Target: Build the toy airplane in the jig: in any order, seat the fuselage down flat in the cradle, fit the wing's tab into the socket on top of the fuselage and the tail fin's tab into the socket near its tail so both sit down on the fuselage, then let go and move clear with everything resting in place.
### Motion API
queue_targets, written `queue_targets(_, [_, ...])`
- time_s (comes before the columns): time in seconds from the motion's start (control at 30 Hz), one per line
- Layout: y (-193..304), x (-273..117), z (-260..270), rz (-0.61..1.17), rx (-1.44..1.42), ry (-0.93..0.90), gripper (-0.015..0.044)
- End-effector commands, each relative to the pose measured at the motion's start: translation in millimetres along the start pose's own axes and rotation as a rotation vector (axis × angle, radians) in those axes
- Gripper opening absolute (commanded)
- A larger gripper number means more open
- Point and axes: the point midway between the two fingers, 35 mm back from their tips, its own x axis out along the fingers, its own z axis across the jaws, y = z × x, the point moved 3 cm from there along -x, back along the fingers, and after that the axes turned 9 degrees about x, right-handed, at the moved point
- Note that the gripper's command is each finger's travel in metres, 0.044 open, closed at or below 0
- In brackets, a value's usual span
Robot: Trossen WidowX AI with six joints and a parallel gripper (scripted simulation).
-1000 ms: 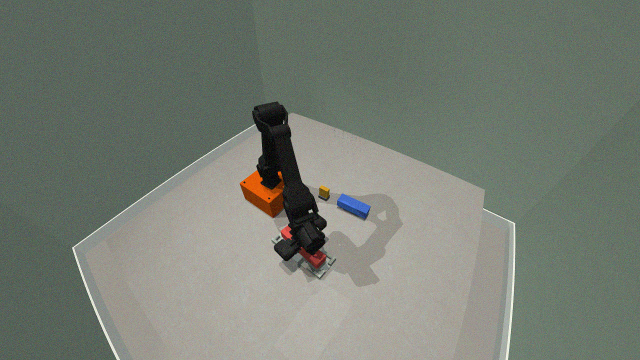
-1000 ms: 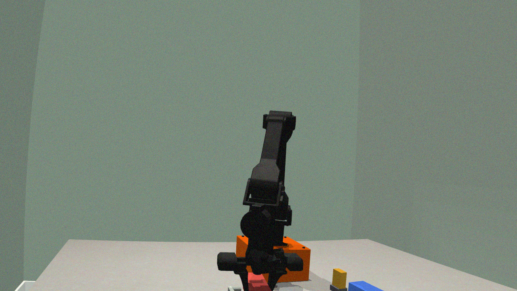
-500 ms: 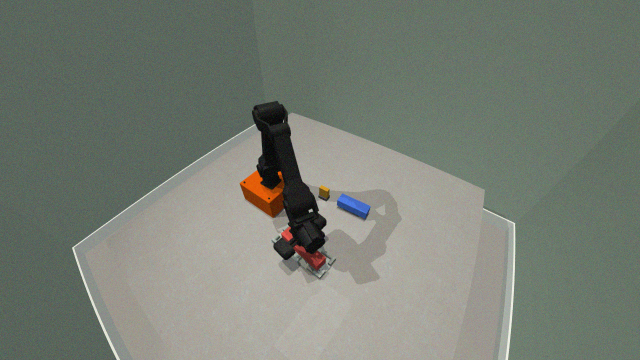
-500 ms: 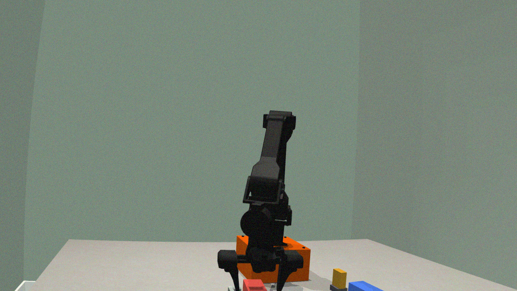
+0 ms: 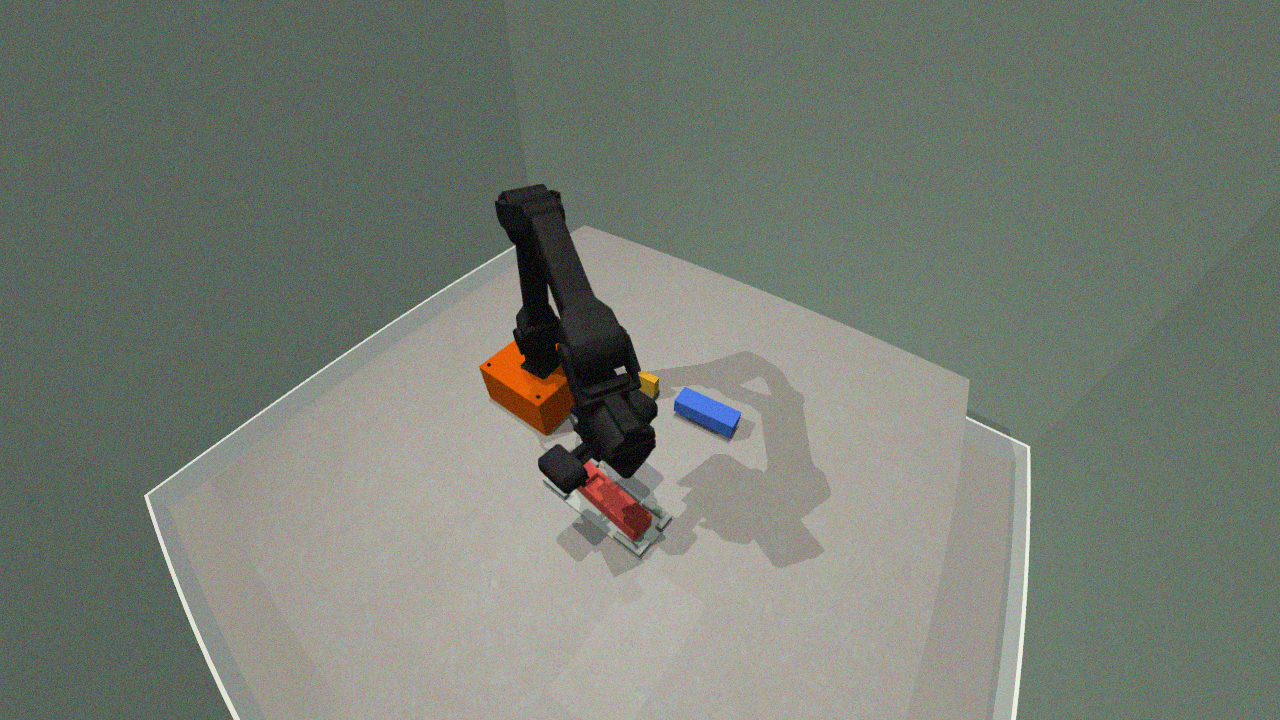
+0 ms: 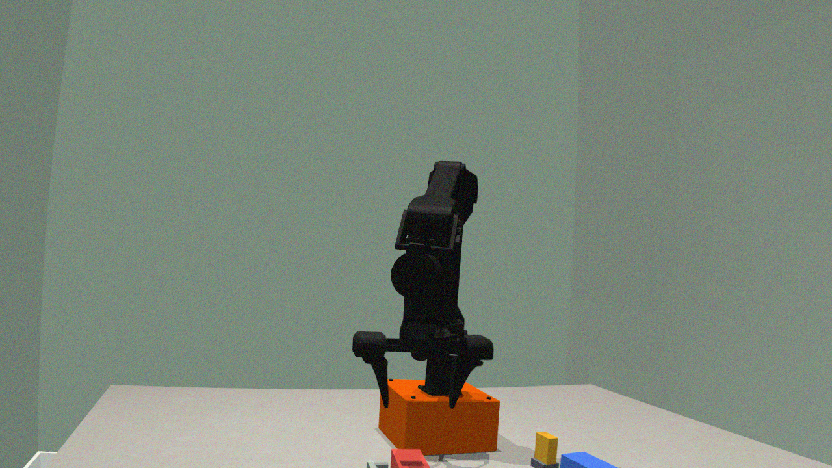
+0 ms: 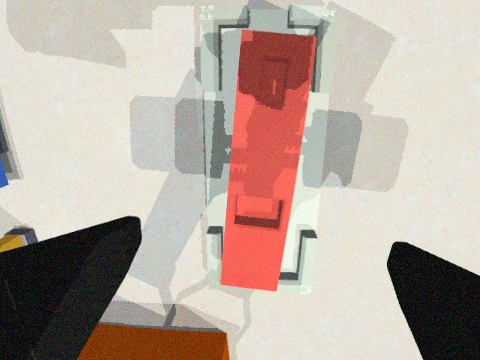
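Note:
The red fuselage (image 5: 613,503) (image 6: 409,458) (image 7: 265,165) lies in the pale cradle (image 5: 640,548) (image 7: 309,255), turned slightly askew to its walls in the wrist view. Its near end there reaches the cradle's end edge. I cannot tell whether it sits flat. Both sockets on its top are empty. My gripper (image 6: 418,406) (image 7: 264,242) is open and empty above the fuselage's end nearest the arm base. The blue wing (image 5: 707,412) (image 6: 587,461) (image 7: 2,172) lies on the table. The yellow tail fin (image 5: 648,385) (image 6: 546,448) (image 7: 12,242) stands upright on a dark foot, partly behind the arm in the top view.
The orange arm base (image 5: 528,394) (image 6: 448,428) (image 7: 160,345) stands close behind the cradle. The tail fin and wing are off to one side of it. A low pale border (image 5: 1021,537) runs along part of the table's edge.

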Motion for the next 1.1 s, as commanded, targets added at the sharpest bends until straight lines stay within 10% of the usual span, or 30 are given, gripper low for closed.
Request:
queue_targets(0.0, [-1,-2,0,-0.001,-0.115,0.003,0.044])
queue_targets(0.3, [-7,-1,19,-0.003,-0.187,-0.001,0.044])
queue_targets(0.87, [21,9,264,-0.001,-0.18,-0.022,0.044])
queue_targets(1.07, [26,9,273,-0.001,-0.177,-0.022,0.044])
